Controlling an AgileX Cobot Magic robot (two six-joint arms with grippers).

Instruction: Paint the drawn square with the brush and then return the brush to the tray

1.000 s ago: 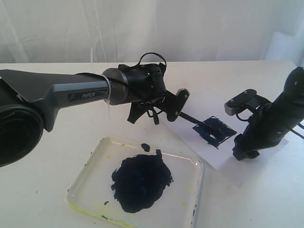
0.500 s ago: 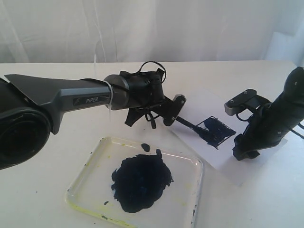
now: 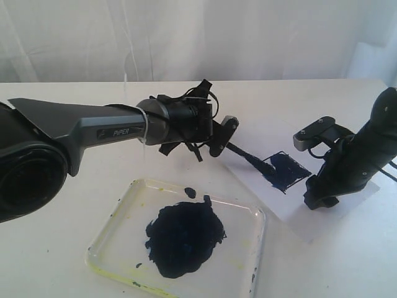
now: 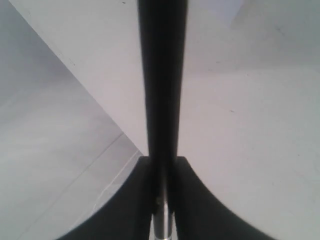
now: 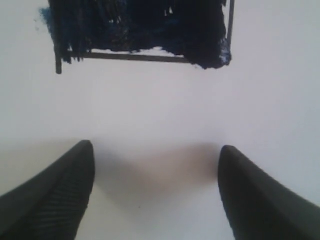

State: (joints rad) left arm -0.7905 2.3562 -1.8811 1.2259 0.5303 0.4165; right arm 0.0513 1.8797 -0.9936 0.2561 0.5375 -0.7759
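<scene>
My left gripper (image 3: 221, 140) is clenched on the brush (image 3: 245, 156). In the left wrist view the two dark fingers (image 4: 132, 200) press against the black handle (image 4: 161, 75) from both sides, with a bit of silver showing between them at the base. From the exterior view the brush slants down from that claw toward the drawn square (image 3: 286, 171), and its dark tip sits at the edge of the square nearest the left arm, on the white paper sheet (image 3: 291, 214). I cannot tell whether the bristles press on the paper or sit just above it. The square is almost wholly filled with blue-black paint. Through the right wrist camera I see the patch (image 5: 140, 25) with a few small white gaps, a thin unpainted strip inside the black outline along one side, and a little paint past the line at one corner. My right gripper (image 3: 320, 200) is released, its two fingertips spread wide with only bare paper (image 5: 160, 110) between them, and it stands on the paper's far side from the brush, just beside the square. The tray (image 3: 243, 248) lies on the table (image 3: 329, 267) in front of the left arm, near the paper's edge, with the big paint blob (image 3: 185, 236) in its middle and yellowish stains on its rim.
</scene>
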